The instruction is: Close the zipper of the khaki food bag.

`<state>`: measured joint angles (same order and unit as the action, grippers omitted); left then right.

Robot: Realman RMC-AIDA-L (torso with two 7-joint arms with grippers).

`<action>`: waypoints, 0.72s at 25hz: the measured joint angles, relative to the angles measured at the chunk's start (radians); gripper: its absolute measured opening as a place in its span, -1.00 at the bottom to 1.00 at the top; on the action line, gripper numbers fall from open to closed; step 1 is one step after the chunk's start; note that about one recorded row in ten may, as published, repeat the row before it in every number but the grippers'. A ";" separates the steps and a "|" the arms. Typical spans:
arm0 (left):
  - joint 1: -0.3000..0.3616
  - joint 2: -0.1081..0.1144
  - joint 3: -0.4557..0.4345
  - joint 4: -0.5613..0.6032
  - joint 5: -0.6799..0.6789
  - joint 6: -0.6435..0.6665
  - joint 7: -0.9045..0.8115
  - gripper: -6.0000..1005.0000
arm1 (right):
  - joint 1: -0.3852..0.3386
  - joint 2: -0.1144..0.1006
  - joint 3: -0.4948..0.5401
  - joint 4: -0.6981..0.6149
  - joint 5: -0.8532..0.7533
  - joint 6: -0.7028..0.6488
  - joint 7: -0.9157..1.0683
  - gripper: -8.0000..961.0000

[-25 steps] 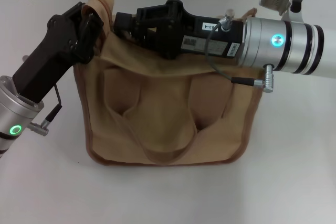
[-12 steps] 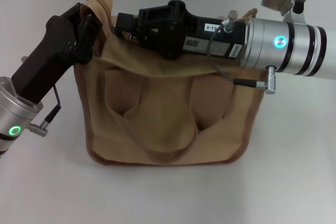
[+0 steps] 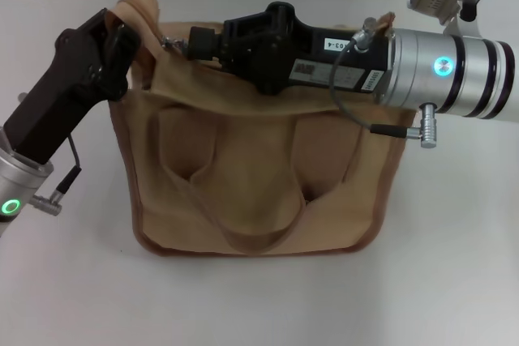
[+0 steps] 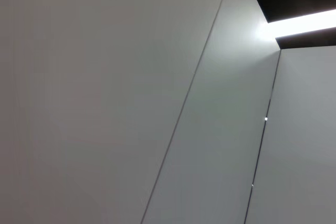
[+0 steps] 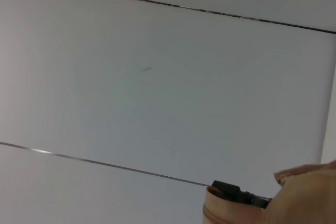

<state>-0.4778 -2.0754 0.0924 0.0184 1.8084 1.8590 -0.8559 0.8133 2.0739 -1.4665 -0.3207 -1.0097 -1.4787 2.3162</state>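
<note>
Left gripper (image 3: pixel 130 34) clamps the khaki food bag (image 3: pixel 259 176) corner upper left; right gripper (image 3: pixel 182 42) pinches the zipper (image 3: pixel 168 40) pull.

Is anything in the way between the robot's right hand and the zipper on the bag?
Nothing visible. The right gripper is already at the zipper on the top edge of the bag, with its small metal tab just off the tip. The left gripper is at the bag's left top corner, beside it, not between.

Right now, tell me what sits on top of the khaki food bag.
The right end effector lies across the khaki food bag along its top edge, and the left end effector is at its corner. Most of the zipper is hidden beneath them.
</note>
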 joint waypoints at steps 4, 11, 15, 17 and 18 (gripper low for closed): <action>0.005 0.000 -0.007 0.000 0.000 0.000 0.001 -0.94 | -0.008 -0.006 0.000 0.000 -0.001 -0.011 0.000 -0.92; 0.005 0.000 -0.008 -0.005 0.002 0.008 0.001 -0.94 | -0.068 -0.002 0.069 -0.046 0.005 -0.083 -0.121 -0.99; 0.002 -0.001 -0.008 -0.006 0.002 0.013 -0.002 -0.94 | -0.183 0.010 0.195 -0.166 0.006 -0.176 -0.460 -0.99; 0.000 -0.001 -0.008 -0.006 0.002 0.013 -0.003 -0.94 | -0.205 0.012 0.207 -0.187 0.006 -0.180 -0.533 -0.99; -0.001 -0.001 -0.008 -0.006 0.003 0.014 -0.005 -0.94 | -0.226 0.014 0.214 -0.202 0.006 -0.181 -0.663 -0.99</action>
<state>-0.4791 -2.0767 0.0842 0.0123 1.8112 1.8725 -0.8605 0.5873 2.0876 -1.2522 -0.5231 -1.0038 -1.6598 1.6535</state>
